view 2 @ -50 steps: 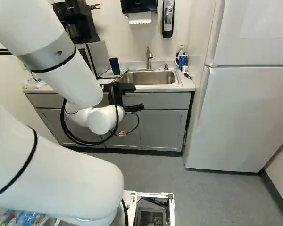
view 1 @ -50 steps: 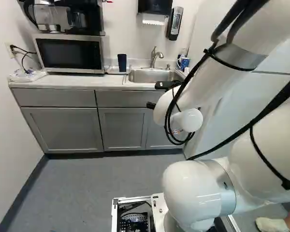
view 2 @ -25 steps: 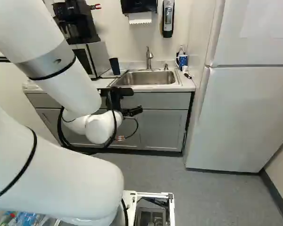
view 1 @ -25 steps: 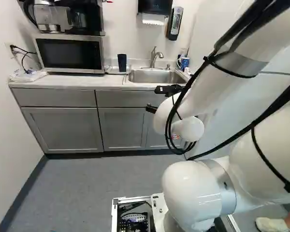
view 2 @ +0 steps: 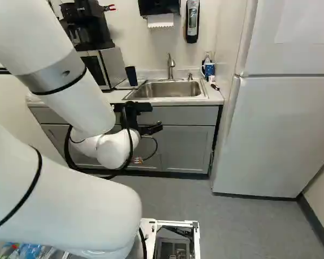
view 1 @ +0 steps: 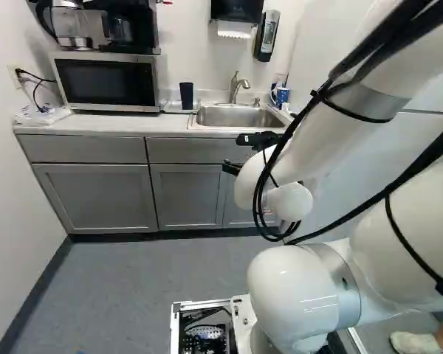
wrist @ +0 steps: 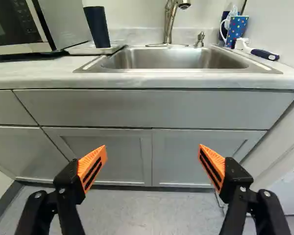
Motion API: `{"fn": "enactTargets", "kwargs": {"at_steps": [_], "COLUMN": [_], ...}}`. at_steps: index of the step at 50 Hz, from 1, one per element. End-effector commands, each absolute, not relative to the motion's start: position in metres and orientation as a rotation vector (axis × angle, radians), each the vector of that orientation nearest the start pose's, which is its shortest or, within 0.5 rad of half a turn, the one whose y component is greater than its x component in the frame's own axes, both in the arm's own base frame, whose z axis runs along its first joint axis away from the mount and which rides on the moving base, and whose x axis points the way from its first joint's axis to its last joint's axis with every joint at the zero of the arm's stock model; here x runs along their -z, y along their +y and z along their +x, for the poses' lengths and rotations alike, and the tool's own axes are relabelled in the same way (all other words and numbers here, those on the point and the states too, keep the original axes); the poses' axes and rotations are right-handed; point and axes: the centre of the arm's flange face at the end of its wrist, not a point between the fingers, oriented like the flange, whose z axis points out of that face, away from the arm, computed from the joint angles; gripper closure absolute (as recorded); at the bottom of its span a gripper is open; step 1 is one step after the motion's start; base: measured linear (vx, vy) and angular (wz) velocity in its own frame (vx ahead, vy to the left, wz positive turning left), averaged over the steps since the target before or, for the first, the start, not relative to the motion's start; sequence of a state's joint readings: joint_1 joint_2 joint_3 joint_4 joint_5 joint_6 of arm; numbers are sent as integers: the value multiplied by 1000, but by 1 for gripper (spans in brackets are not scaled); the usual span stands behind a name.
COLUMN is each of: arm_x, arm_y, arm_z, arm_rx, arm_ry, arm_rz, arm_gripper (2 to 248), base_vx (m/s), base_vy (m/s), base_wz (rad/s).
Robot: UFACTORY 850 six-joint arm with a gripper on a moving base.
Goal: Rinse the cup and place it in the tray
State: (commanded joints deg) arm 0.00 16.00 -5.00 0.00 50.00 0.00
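Observation:
My gripper (view 2: 150, 129) hangs before the cabinet front, below the counter's level; in the wrist view the gripper (wrist: 153, 152) stands wide open, its orange pads apart and nothing between them. A dark blue tumbler (wrist: 97, 27) is upright on a light tray (wrist: 90, 50) beside the sink, on the microwave's side. Across the sink stands a blue dotted mug (wrist: 237, 30) with a white handle. Which of the two is the task's cup, I cannot tell. The steel sink (wrist: 161, 58) lies ahead of the gripper, its faucet (wrist: 170, 22) behind the basin.
The counter edge (wrist: 186, 81) runs above grey cabinets (view 1: 184, 195). A microwave (view 1: 107, 81) with a coffee maker on top stands beside the tray. A brush (wrist: 264, 54) lies near the mug. A white refrigerator (view 2: 283, 135) stands at the right of the right base view.
In the right base view the wrist and gripper have shifted slightly left, and the gripper's pose has turned a little. It has stayed open. The base has not moved.

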Motion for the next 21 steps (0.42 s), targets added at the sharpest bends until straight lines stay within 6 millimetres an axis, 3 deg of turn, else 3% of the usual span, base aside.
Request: {"fn": "enactTargets", "kwargs": {"at_steps": [21], "arm_x": [-366], "arm_y": [0], "arm_z": [270], "arm_rx": [1824], "arm_ry": [0], "arm_rz": [-2558], "arm_gripper": [3], "base_vx": [0], "base_vy": [0], "base_wz": [0]}}
